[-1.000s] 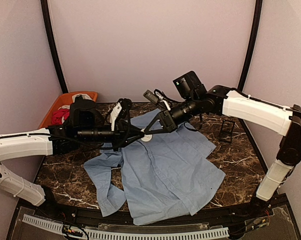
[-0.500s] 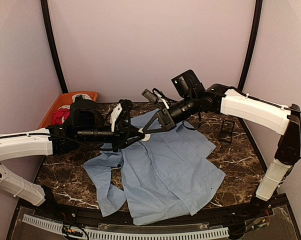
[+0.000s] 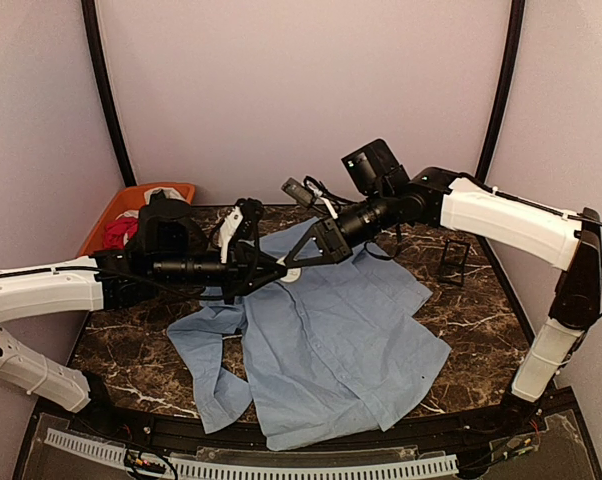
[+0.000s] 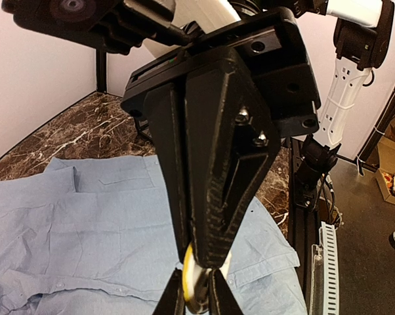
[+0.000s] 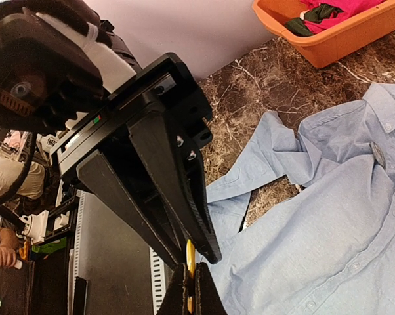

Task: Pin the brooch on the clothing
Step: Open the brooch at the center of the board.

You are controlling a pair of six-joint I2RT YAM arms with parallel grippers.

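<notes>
Above the 12 o'clock end of the light blue shirt [image 3: 331, 340], which lay spread and rumpled, my left gripper [image 4: 197, 281] and right gripper [image 5: 189, 274] both pinched the small yellow-and-white brooch [image 4: 195, 293], jaws nearly closed.

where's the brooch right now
Top view, near the centre: the brooch is off the table, pinched where the left tool and right tool meet tip to tip, above the far end of the blue shirt.

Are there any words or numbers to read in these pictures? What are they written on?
None: no word, label or number can be read on the blue shirt, the brooch, the orange bin, the left arm or the right arm.
</notes>
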